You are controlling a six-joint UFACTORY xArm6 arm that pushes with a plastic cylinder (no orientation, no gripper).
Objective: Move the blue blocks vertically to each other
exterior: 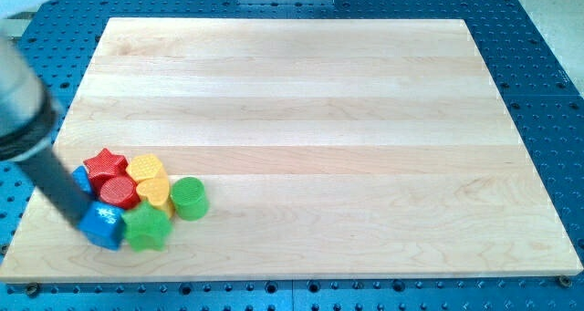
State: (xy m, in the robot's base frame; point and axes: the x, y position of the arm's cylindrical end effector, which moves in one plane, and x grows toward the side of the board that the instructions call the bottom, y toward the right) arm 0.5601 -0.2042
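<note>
My tip (pixel 77 223) is at the view's lower left, touching the left side of the blue cube (pixel 103 225). A second blue block (pixel 82 178), shape unclear, is partly hidden behind the rod, just above the cube and left of the red star (pixel 107 163). The two blue blocks stand roughly one above the other, with the rod between them. The rod and arm are motion-blurred.
A tight cluster lies right of the blue blocks: a red cylinder (pixel 119 192), a yellow block (pixel 145 169), a yellow heart (pixel 157 192), a green star (pixel 148 230) and a green cylinder (pixel 189 199). The wooden board's (pixel 365 119) left edge is near the tip.
</note>
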